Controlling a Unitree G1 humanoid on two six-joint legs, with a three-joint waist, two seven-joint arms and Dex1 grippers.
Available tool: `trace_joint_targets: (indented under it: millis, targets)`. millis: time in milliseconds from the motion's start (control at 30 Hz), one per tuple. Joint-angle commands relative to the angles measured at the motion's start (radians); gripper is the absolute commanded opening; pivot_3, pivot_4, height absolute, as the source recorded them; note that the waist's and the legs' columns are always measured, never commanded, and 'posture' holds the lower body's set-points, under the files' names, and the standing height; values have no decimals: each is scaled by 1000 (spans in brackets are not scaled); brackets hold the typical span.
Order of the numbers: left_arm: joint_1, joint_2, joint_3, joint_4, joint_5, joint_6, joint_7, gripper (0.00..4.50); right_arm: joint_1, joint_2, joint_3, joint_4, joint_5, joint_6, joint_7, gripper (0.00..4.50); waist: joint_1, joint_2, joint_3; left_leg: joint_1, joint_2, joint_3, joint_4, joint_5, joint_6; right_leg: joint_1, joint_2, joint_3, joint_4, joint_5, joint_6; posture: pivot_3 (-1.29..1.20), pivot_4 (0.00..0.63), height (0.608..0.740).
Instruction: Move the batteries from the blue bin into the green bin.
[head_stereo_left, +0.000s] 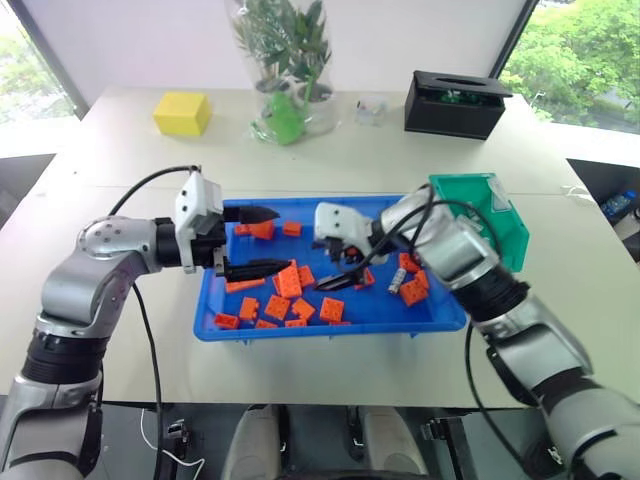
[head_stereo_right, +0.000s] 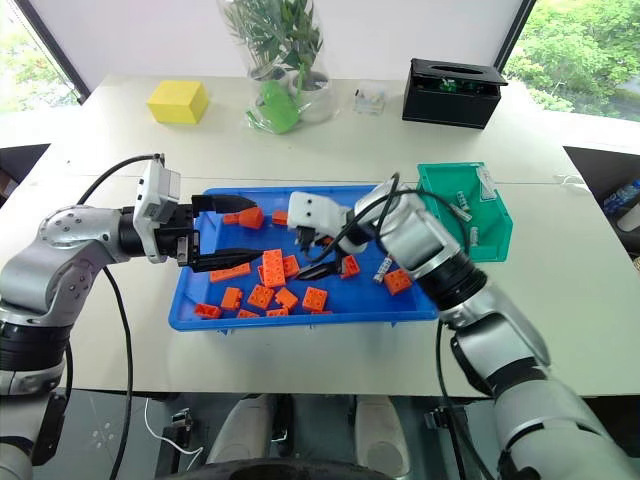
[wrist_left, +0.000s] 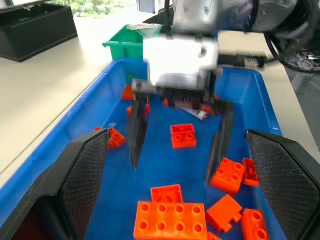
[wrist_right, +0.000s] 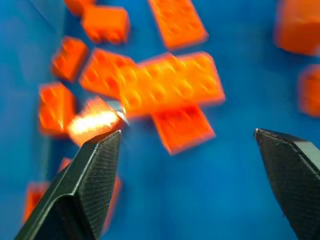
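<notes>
Some batteries (head_stereo_right: 462, 203) already sit in your green bin (head_stereo_right: 494, 238); one battery (head_stereo_right: 382, 269) remains in the blue bin (head_stereo_right: 190, 300) beside your right gripper (head_stereo_right: 325, 262), spread and empty

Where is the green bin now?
In the head views the green bin stands on the table at the robot's right, by the blue bin's far right corner.

blue bin (head_stereo_left: 215, 300); green bin (head_stereo_left: 505, 225); orange bricks (head_stereo_left: 290, 282); yellow block (head_stereo_left: 182, 113); black box (head_stereo_left: 455, 103)
</notes>
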Motion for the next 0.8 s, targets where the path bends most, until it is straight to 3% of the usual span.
trace_joint_targets:
  millis: [33, 133, 433, 600, 800]
  targets:
    - [-7, 2, 11, -7, 6, -21, -5, 4500, -55, -99, -2, 16, -25, -212, 125, 4465, 0, 0, 0, 0, 0, 0, 0, 0, 0, 0, 0, 0, 0, 0, 0, 0, 150, 736]
    - [-5, 1, 12, -7, 9, -26, -3, 4500, -94, -164, 5, 149, -67, -471, 193, 4465, -2, 0, 0, 0, 0, 1, -1, 0, 0, 0, 1, 0, 0, 0, 0, 0, 150, 736]
    - [11, 5, 24, -26, 4, -23, 7, 4500, -148, -154, 33, 525, -194, -1048, 197, 4465, -7, 0, 1, 1, 1, 3, -1, 0, 0, 0, 1, 0, 0, 0, 0, 0, 150, 736]
    - [15, 14, 33, -30, 1, -19, 7, 4500, -114, -164, 60, 576, -252, -1261, 189, 4465, -6, 1, 1, 1, 1, 3, -1, 0, 0, 0, 1, 0, 0, 0, 0, 0, 150, 736]
    - [5, 14, 30, -27, 2, -20, 10, 4500, -88, -131, 78, 582, -289, -1348, 151, 4465, -2, 1, 1, 1, 1, 2, 0, 0, 0, 1, 0, 0, 0, -1, -2, 0, 150, 736]
